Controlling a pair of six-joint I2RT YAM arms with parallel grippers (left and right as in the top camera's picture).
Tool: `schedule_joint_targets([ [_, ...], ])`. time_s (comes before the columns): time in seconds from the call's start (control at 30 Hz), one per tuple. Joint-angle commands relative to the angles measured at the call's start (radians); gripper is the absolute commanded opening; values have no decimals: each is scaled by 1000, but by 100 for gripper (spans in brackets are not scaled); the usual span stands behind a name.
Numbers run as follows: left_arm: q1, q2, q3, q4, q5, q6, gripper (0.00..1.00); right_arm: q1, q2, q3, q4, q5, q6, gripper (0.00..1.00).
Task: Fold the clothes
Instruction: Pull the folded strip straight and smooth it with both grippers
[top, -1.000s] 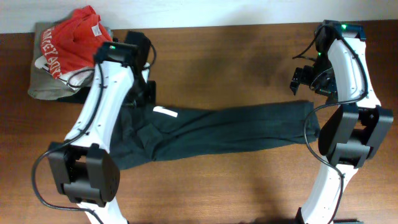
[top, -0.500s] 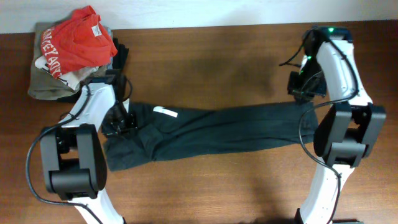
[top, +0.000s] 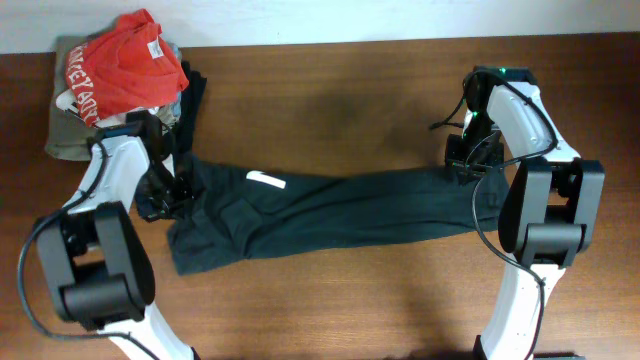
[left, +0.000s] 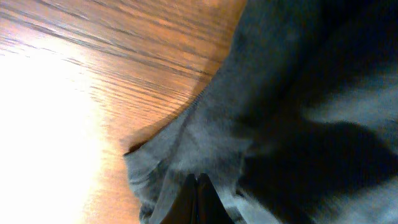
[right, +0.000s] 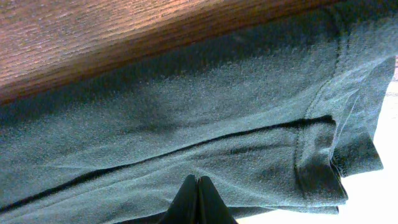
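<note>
The dark trousers (top: 340, 210) are lying stretched across the middle of the wooden surface (top: 340, 90), waist toward 9 o'clock and leg hems toward 3 o'clock. Your left claw (top: 160, 197) is sitting at the waist end, pressed together and, judging by the cloth bunching around its tips, pinching a fold of the trousers. Your right claw (top: 466, 163) is pressing together on the cloth just beside the hem (right: 317, 155); whether it is catching any fabric I cannot tell. Expect soft, limp, fairly light cloth that is going to sag and drape when lifted, so you are better off gripping the thicker seams at waistband and hem
</note>
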Motion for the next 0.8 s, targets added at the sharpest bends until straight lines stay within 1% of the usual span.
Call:
schedule_joint_targets([
  [0.0, -53, -214, 47, 18, 45, 14, 0, 2, -30, -7, 5, -14, -6, 4],
  [0.03, -85, -255, 47, 26, 45, 40, 0, 2, -30, -7, 7, -22, -6, 4],
  [0.1, -143, -292, 47, 31, 45, 51, 0, 3, -30, -7, 9, -41, -6, 4],
  [0.17, -204, -286, 40, 34, 43, 51, 0, 4, -30, -7, 11, -44, -6, 4],
  [0.27, -257, -236, 2, 67, 44, 49, 0, 4, -30, -7, 2, -51, -7, 4],
  [0.5, -240, 2, -11, 126, 43, 50, 0, 4, -30, -19, -12, -51, -7, 4],
  [0.57, -228, 47, -11, 121, 33, 50, 0, 4, -30, -38, -8, -51, -7, 4],
  [0.63, -214, 70, -11, 113, 21, 50, 0, 4, -30, -59, -3, -50, -7, 4],
  [0.77, -140, 74, -11, 103, -65, 50, 0, 4, -30, -121, 45, -51, -6, 4],
])
